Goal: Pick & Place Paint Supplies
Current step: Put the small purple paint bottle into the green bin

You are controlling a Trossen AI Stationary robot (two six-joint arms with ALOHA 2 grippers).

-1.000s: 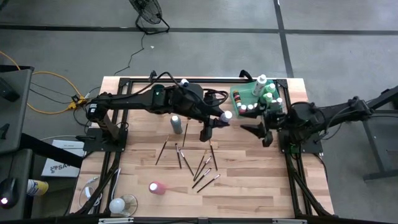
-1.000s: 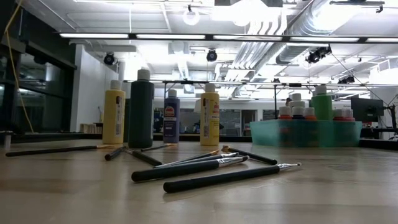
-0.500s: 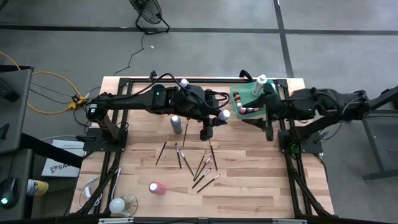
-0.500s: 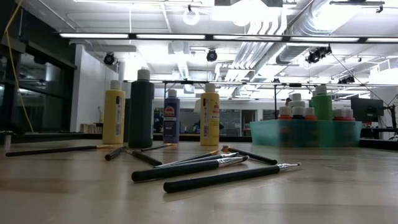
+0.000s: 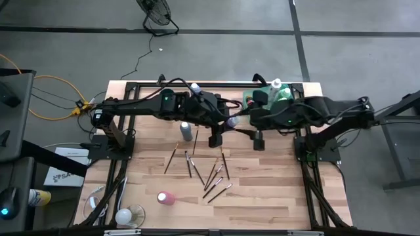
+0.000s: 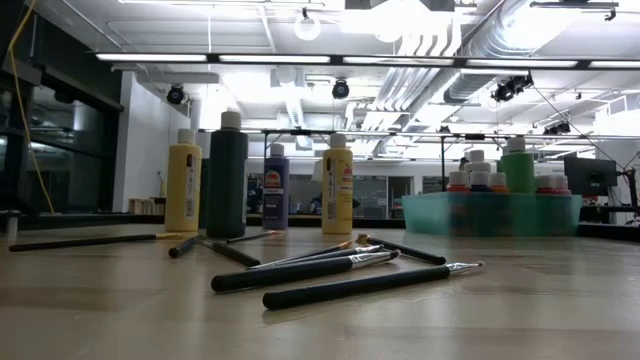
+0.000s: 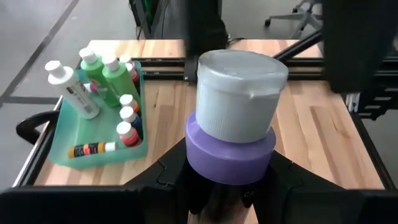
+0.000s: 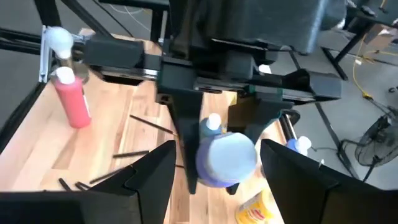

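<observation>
Wooden surface carries the bottles, tray and brushes. My left arm reaches across its far half, and my left pincer is clamped on a purple paint bottle with a pale cap, held above the middle of the surface. My right arm extends from the right side toward that same bottle; my right pincer has its fingers spread apart on either side of the bottle without touching it. A translucent green tray sits at the far right corner and holds several capped bottles, upright and lying. Upright bottles stand on the surface in the low view: two yellow bottles, a dark green bottle and a purple bottle. A pink bottle stands upright near the front left. Thin dark paintbrushes are scattered near the centre front, some crossing one another.
</observation>
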